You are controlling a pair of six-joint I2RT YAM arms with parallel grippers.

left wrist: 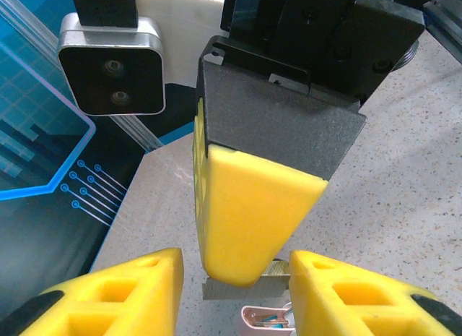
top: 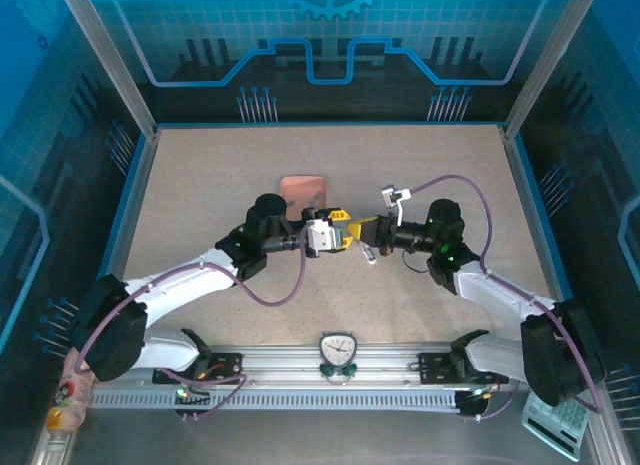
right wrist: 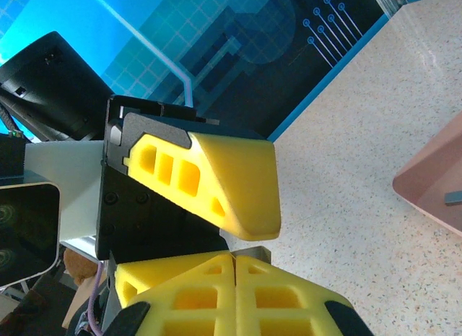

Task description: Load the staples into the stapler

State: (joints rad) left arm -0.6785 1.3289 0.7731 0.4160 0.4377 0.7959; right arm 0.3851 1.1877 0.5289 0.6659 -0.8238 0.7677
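My right gripper is shut on a silver-grey strip of staples, whose end pokes out past the fingertips. My left gripper faces it tip to tip. It is open, with one yellow finger on each side of the strip, and the strip's far end reaches the right-hand finger. The pale pink stapler lies on the table just below the two grippers, its open channel showing. Neither gripper holds it.
The salmon-pink tray sits just behind the grippers, with another staple strip in it. A round timer stands on the front rail. A calculator lies at the near right corner. Blue walls ring the table.
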